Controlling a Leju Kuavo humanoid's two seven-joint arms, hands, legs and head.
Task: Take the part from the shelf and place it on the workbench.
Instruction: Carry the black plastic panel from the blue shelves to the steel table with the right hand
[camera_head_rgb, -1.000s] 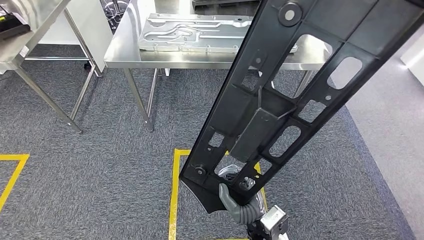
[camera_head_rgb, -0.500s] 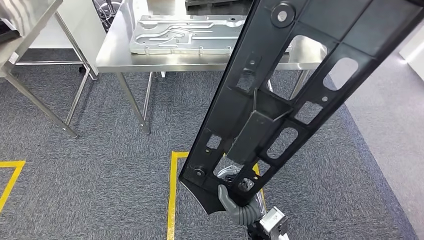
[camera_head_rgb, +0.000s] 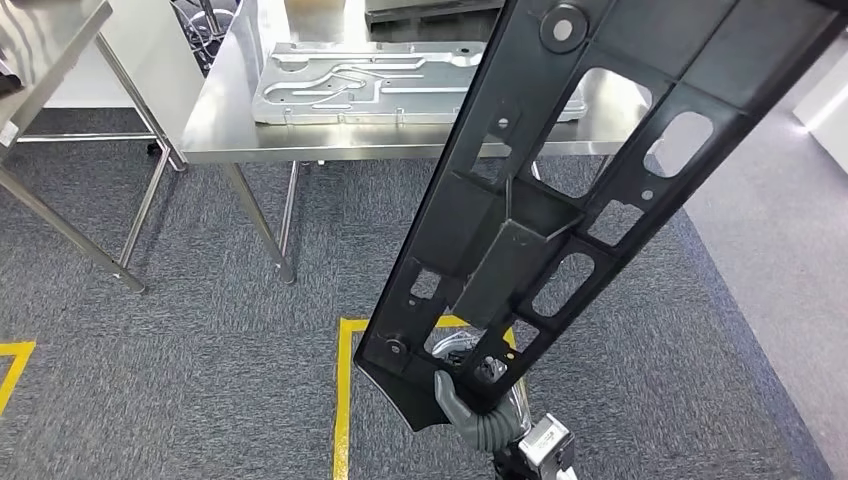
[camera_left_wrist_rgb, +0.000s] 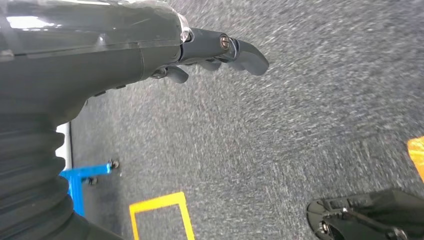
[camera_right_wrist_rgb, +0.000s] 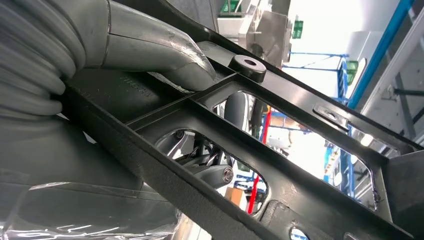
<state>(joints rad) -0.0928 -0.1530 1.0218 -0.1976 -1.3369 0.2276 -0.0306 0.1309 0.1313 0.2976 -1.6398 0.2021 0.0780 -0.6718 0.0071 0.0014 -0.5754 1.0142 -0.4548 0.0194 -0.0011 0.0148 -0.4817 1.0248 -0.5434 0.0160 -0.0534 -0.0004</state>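
A long black plastic part (camera_head_rgb: 560, 200) with several cut-outs rises slanted from bottom centre to the top right of the head view. My right hand (camera_head_rgb: 470, 405) grips its lower end from below. In the right wrist view the grey thumb (camera_right_wrist_rgb: 150, 45) lies across a rib of the part (camera_right_wrist_rgb: 300, 115) and darker fingers show through a cut-out. The steel workbench (camera_head_rgb: 330, 140) stands ahead on the carpet. My left hand (camera_left_wrist_rgb: 210, 50) hangs over the carpet with nothing in it, fingers loosely extended. The part does not show in the left wrist view.
A silver stamped metal panel (camera_head_rgb: 370, 80) lies on the workbench. A second steel table (camera_head_rgb: 40, 40) stands at the far left. Yellow floor tape (camera_head_rgb: 345, 400) marks a box beneath me. A blue wheeled frame (camera_left_wrist_rgb: 80, 180) stands on the carpet.
The whole scene has slid down and left: the camera has moved closer to the workbench. The part stays gripped in my right hand the same way.
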